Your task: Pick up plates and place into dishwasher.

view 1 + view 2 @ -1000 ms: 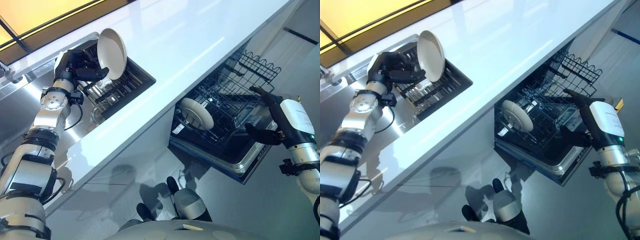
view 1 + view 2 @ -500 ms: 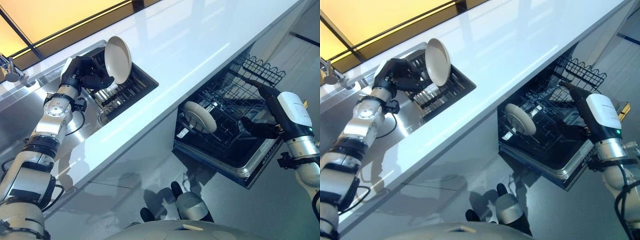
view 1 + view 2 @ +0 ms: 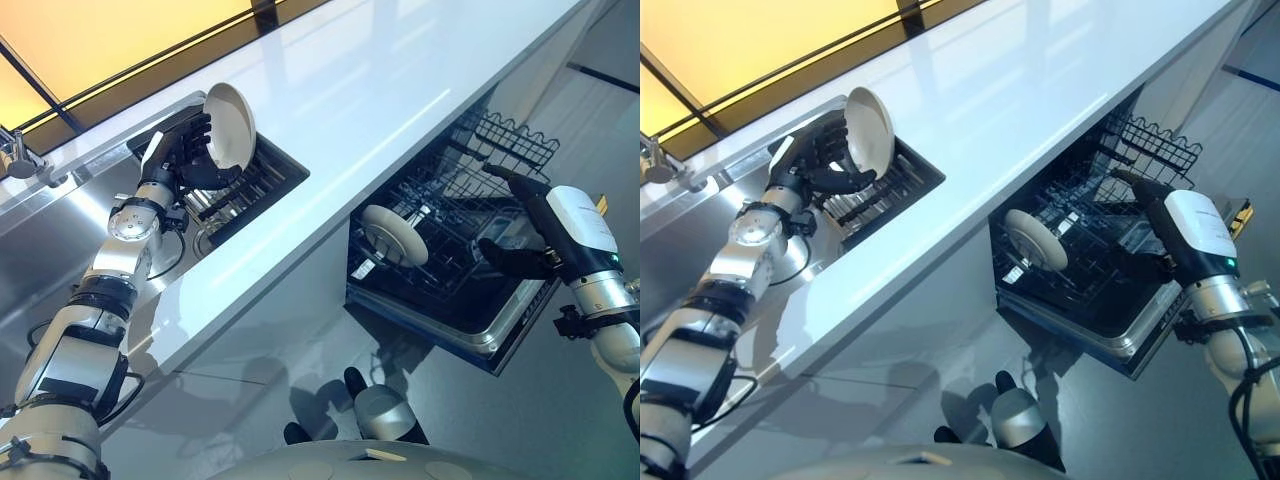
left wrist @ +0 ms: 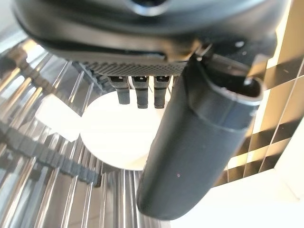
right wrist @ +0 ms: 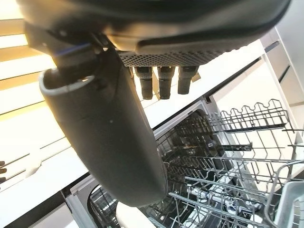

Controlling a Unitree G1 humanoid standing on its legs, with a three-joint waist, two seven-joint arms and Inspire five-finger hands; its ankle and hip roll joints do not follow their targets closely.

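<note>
My left hand is open at a white plate on edge above the dark dish rack in the sink, fingers spread at its near side and the thumb off it. The left wrist view has the same plate past the fingertips, over the rack wires. A second white plate stands upright in the open dishwasher's lower rack. My right hand hovers over that rack's right side, open and holding nothing, fingers straight and thumb out.
A long white countertop runs between the steel sink and the dishwasher. A faucet stands at the sink's far left. A raised wire basket sits behind the lower rack. Grey floor lies below.
My left hand has opened from the plate, the fingers now stretched out in front of it, and the plate sits slightly lower over the rack. The camera has shifted a little. The right hand has barely moved.
</note>
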